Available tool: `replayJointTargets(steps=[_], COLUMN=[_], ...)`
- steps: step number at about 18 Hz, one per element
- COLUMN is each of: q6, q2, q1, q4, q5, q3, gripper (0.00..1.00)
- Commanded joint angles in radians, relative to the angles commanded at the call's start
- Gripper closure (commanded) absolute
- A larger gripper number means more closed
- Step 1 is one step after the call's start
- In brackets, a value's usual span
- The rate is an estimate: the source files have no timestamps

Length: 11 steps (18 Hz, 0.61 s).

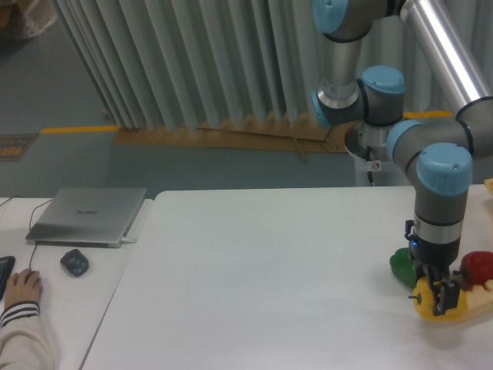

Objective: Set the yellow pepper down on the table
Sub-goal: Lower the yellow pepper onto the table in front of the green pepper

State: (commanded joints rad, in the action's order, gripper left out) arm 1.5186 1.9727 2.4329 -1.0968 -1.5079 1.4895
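The yellow pepper point(428, 302) sits at the right edge of the large white table point(262, 270), low and partly hidden by my gripper. My gripper point(437, 297) points straight down onto it, its dark fingers on either side of the pepper. The jaws look closed on it, and I cannot tell whether the pepper rests on the surface or is slightly lifted. A green pepper point(401, 264) lies just left of the gripper and a red pepper point(477, 267) just right.
A pale object point(477, 301) lies under the peppers at the far right. A smaller white desk point(69, 293) on the left holds a closed laptop point(88, 216) and a mouse point(75, 262). A person's hand point(23, 289) rests there.
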Motion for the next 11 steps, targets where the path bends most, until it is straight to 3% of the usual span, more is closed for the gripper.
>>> replayJointTargets(steps=[11], q6=[-0.038], q2=[0.032], q1=[-0.017], q4=[0.011], q5=[-0.002], q3=[-0.008], gripper=[0.43])
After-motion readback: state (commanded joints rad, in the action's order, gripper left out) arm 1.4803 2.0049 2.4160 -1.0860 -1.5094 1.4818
